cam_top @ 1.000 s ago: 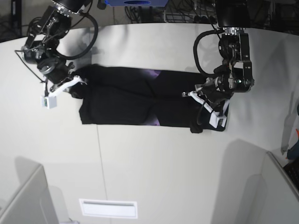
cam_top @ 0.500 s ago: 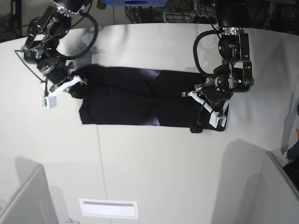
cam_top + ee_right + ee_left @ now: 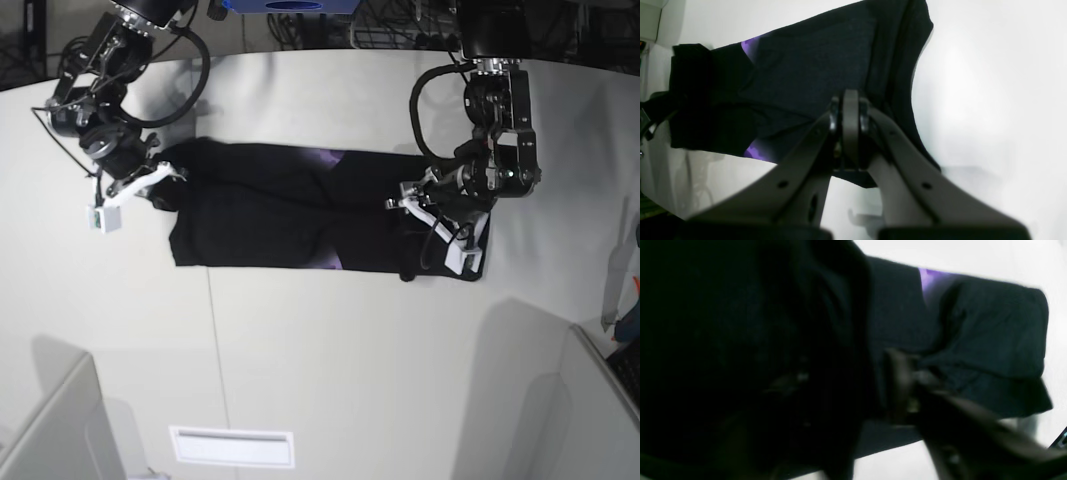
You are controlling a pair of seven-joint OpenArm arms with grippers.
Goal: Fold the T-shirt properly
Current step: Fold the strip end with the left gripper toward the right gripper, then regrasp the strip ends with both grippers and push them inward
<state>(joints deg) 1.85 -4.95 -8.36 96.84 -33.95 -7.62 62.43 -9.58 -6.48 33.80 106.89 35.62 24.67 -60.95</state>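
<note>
Black T-shirt [image 3: 300, 218] folded into a long band flat on the white desk [image 3: 330, 370], purple print peeking at the folds, right tool [image 3: 160, 178] closed at its end, left tool [image 3: 432, 228] over the opposite end, grip unclear

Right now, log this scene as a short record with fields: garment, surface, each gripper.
garment: black cloth T-shirt, folded into a long band, purple print showing at the folds
surface: pale grey table
left gripper: over the shirt's end on the base view's right, touching the cloth; grip unclear
right gripper: shut, at the shirt's opposite end
fold: not finished
</note>
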